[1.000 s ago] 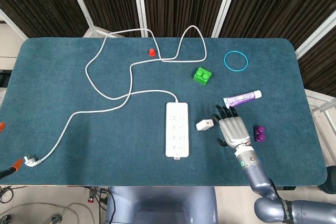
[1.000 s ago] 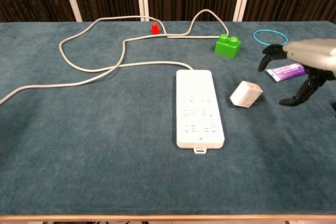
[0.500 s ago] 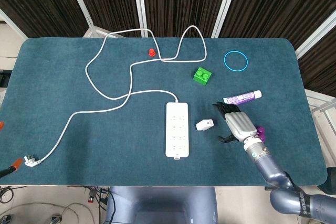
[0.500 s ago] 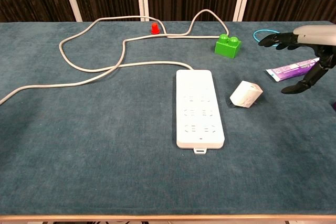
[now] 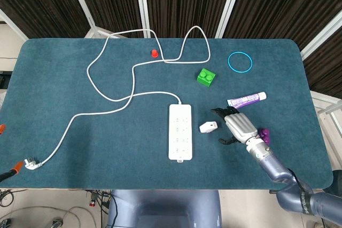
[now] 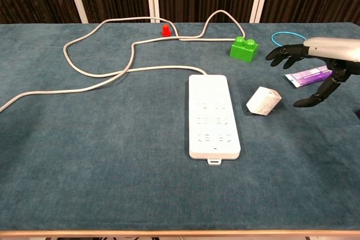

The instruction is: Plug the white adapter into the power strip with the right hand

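Observation:
The white adapter (image 5: 208, 127) (image 6: 263, 101) lies on the blue table just right of the white power strip (image 5: 179, 131) (image 6: 212, 115). My right hand (image 5: 238, 126) (image 6: 318, 63) hovers to the adapter's right, fingers spread and pointing toward it, holding nothing. A small gap separates the fingertips from the adapter. The strip's sockets face up and its cord (image 5: 117, 100) winds off to the left. My left hand shows only at the head view's left edge.
A purple tube (image 5: 246, 99) (image 6: 308, 75) lies under the right hand's far side. A purple block (image 5: 264, 134) sits beside the wrist. A green brick (image 5: 205, 77) (image 6: 244, 48), a blue ring (image 5: 240, 61) and a red cap (image 5: 154, 53) lie further back.
The right hand turned, then swung left toward the adapter with its fingers spread wider. The adapter and strip have not moved.

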